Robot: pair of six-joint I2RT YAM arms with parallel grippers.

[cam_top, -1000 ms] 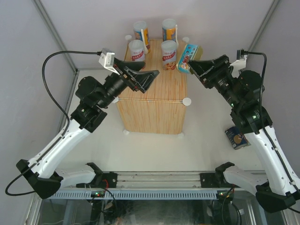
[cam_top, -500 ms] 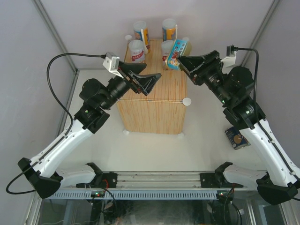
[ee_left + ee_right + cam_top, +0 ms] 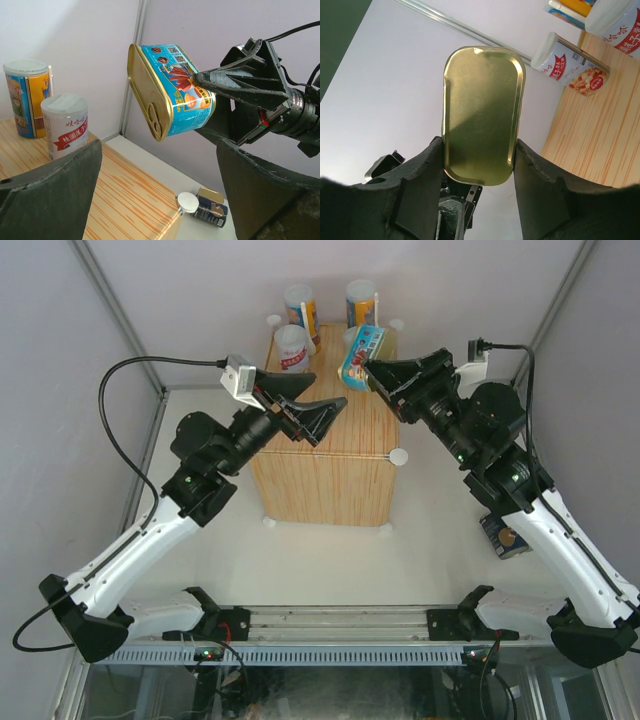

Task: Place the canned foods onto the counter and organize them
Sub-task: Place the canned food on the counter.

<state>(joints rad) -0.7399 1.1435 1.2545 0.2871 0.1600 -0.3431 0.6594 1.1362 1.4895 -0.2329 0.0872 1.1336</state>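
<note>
Right hand (image 3: 373, 373) grips the gold-blue tin (image 3: 360, 356), raised over the counter (image 3: 330, 470).

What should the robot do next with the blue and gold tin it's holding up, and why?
Probably lower it gently toward the wood. The right gripper holds the tin tilted in mid-air, up near the far right corner of the counter. Bare wood shows in front of the white-red cans, so easing it down there looks like the sensible next bit.
</note>
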